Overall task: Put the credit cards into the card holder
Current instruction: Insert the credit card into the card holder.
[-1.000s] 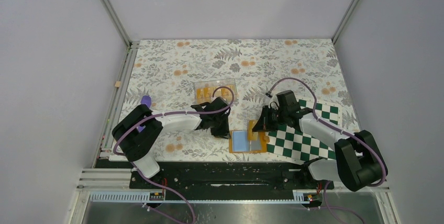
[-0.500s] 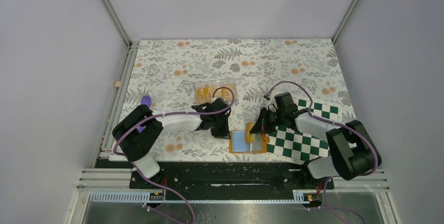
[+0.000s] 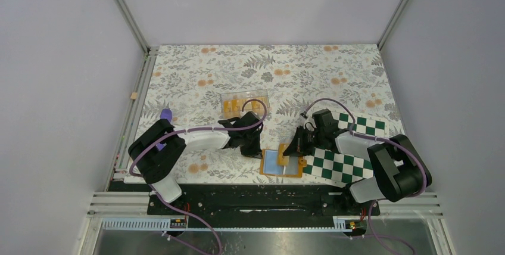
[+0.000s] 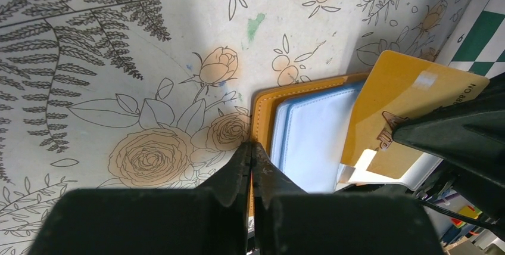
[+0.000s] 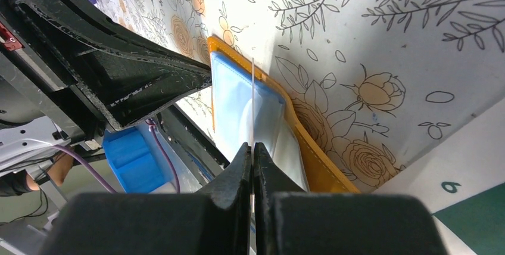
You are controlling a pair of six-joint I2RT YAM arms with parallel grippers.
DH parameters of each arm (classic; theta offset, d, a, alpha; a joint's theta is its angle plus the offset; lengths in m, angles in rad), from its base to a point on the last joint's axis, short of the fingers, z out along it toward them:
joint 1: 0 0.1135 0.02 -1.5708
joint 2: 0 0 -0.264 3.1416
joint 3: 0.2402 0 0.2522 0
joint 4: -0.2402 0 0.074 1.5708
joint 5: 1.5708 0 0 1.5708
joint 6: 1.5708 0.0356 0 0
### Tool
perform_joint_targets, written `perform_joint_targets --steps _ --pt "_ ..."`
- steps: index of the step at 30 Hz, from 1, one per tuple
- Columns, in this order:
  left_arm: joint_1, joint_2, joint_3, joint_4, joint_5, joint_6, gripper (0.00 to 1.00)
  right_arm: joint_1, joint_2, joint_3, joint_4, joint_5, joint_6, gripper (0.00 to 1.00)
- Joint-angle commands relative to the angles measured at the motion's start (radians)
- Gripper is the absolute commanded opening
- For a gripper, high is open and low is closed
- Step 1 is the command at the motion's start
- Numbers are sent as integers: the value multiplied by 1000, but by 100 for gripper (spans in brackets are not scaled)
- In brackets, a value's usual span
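Two grippers are meeting at the card holder, which is lying open on the floral table with its light-blue pockets facing up. The left gripper is resting with its fingers pressed together, their tips touching the holder's orange left rim; whether they are pinching that rim I cannot tell. The right gripper is clamping one credit card between its closed fingers and is holding it tilted over the holder's right half. The card's lower edge is meeting the blue pocket there, though whether it is sitting inside the pocket I cannot tell. Seen from the right wrist, the card is showing edge-on as a thin line rising from the fingertips above the holder. A green-and-white chequered board is lying just right of the holder, its corner reaching the holder's right edge. A clear plastic box is standing beyond the holder, off toward its far left and well apart from it, with more orange-yellow cards sitting inside.
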Motion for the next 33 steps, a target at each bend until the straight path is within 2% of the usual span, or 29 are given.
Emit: perform_joint_targets --steps 1,8,16,21,33 --pt "-24 92 -97 -163 -103 14 0 -2 -4 -17 20 -15 40 0" --pt "-24 74 -124 -165 -108 -15 0 -2 -33 -30 17 44 37 0" --pt "-24 44 -157 -205 -168 -48 0 -2 109 30 118 57 53 0" --pt "-24 35 -166 -225 -187 -62 0 -2 134 32 151 38 74 0" --pt "-24 56 -162 -255 -222 -64 0 -2 37 36 -27 84 21 0"
